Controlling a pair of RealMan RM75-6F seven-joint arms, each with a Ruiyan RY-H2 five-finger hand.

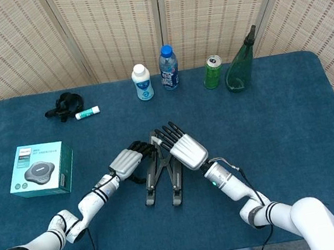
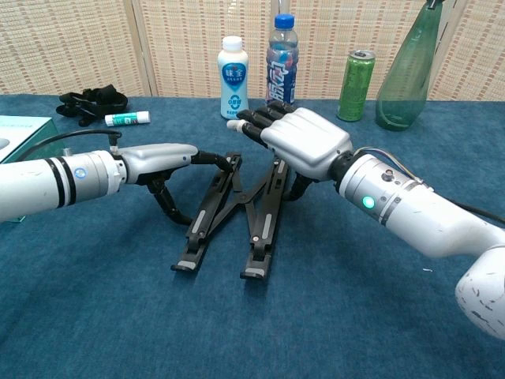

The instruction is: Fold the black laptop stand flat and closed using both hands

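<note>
The black laptop stand (image 1: 176, 184) (image 2: 260, 225) lies mid-table, its two rails drawn close into a narrow V with the cross links folded between them. My left hand (image 1: 126, 160) (image 2: 162, 156) reaches in from the left. Its fingertips touch the far end of the left rail, and its thumb hangs down against that rail's outer side. My right hand (image 1: 184, 149) (image 2: 304, 142) lies flat over the far end of the right rail, fingers stretched out and thumb pressing against its outer side. Neither hand wraps around a rail.
Along the far edge stand a white bottle (image 1: 143, 83), a blue-capped water bottle (image 1: 168, 68), a green can (image 1: 212, 72) and a green glass bottle (image 1: 239, 68). A teal box (image 1: 41, 169) lies at the left, with a black strap (image 1: 64, 105) and a small tube (image 1: 87, 112) behind it.
</note>
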